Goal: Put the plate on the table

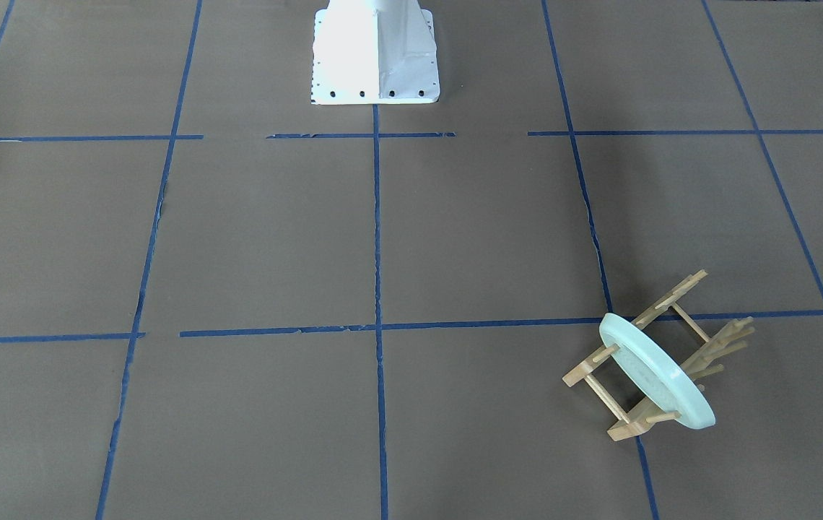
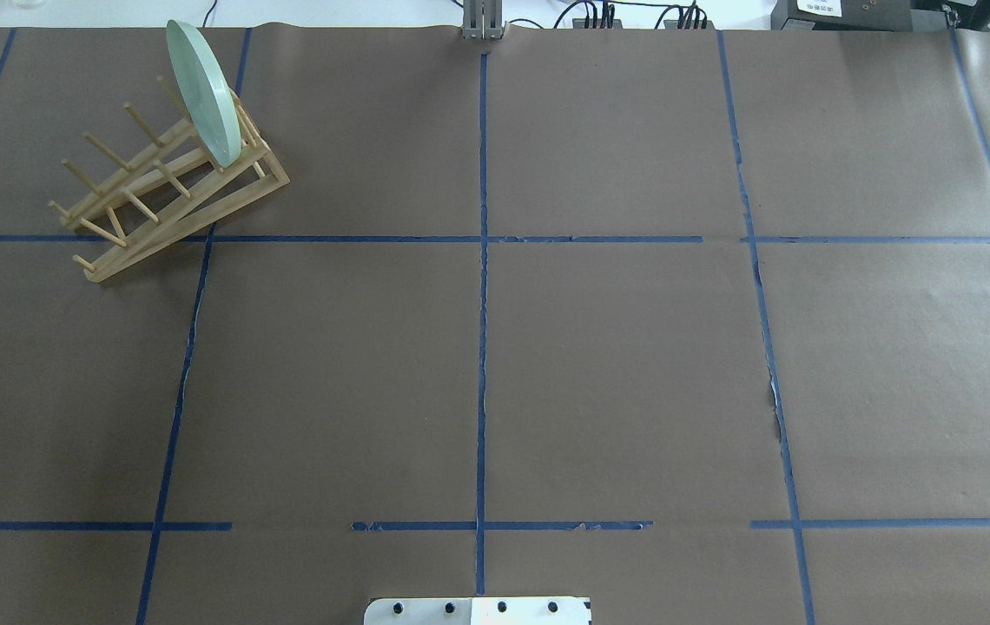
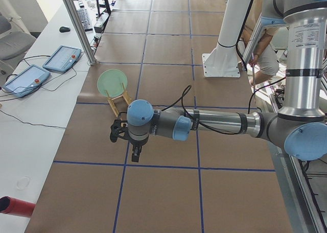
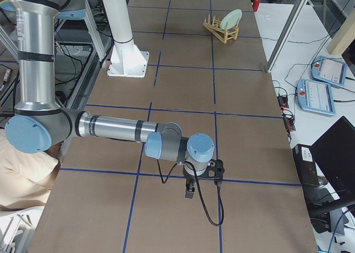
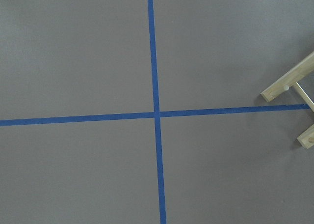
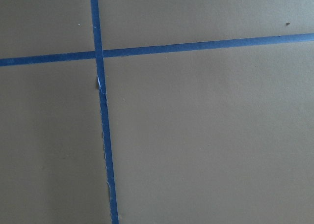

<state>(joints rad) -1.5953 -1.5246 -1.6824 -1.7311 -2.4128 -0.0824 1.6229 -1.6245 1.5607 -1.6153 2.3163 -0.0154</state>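
you're at the approach: the plate (image 2: 204,91) stands on edge in the rack (image 2: 165,195), far left on the table (image 2: 617,373). next, bring the left gripper (image 3: 135,154) to its rim; whether its jaws are open cannot be told

Smooth, slightly glossy plate (image 1: 660,379); bare pale wood rack (image 1: 675,292); matt brown paper table (image 1: 484,238), blue tape (image 1: 377,231).

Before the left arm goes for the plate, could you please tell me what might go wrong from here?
1. The plate stands on edge between pegs at one end of the wooden peg rack; a lift off the slot's line might catch a peg and drag or tip the rack.
2. The rack sits close to the table's far edge, so a shove could send it over.
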